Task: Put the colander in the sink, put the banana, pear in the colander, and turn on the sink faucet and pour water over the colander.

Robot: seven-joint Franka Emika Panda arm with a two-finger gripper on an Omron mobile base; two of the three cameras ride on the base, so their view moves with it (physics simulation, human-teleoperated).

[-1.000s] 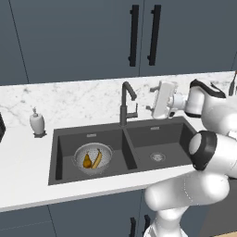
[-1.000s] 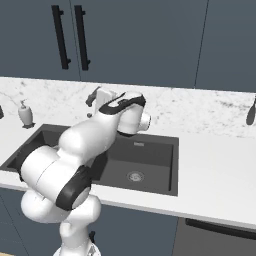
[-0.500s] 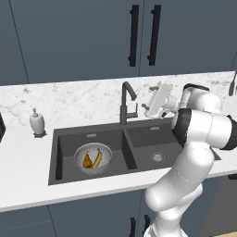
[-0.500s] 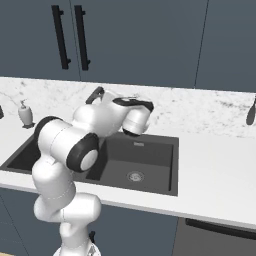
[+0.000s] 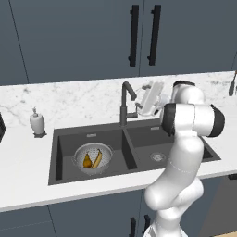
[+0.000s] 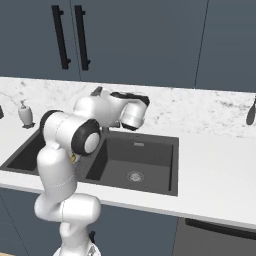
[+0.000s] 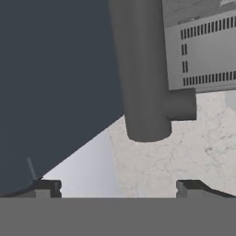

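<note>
Tool: the tool (image 7: 118,186) stands spread wide with nothing between its two dark fingertips (image 7: 46,188); it holds nothing.
Tool position: in the left base view the tool (image 5: 141,105) hangs level beside the upper part of the faucet (image 5: 126,102), just right of it, above the far edge of the sink (image 5: 134,157).
Contact: the hand view puts the faucet (image 7: 144,78) post with its small side lever straight ahead and close; whether a fingertip touches it cannot be told.
Colander: the colander (image 5: 93,158) sits in the left basin of the sink, on its floor.
Fruit: the banana (image 5: 97,159) and the pear (image 5: 87,160) lie side by side inside the colander, pear to the left.
Water: no stream is seen at the spout.
Desk: the white marble desk (image 5: 83,99) carries a soap dispenser (image 5: 37,123) left of the sink.
Hidden: in the right base view the white arm (image 6: 75,135) covers the tool, most of the faucet and the colander; the left basin is cut by the arm.
Hard to make out: a grey vented box (image 7: 203,46) fills the upper right of the hand view; what it is cannot be told.
</note>
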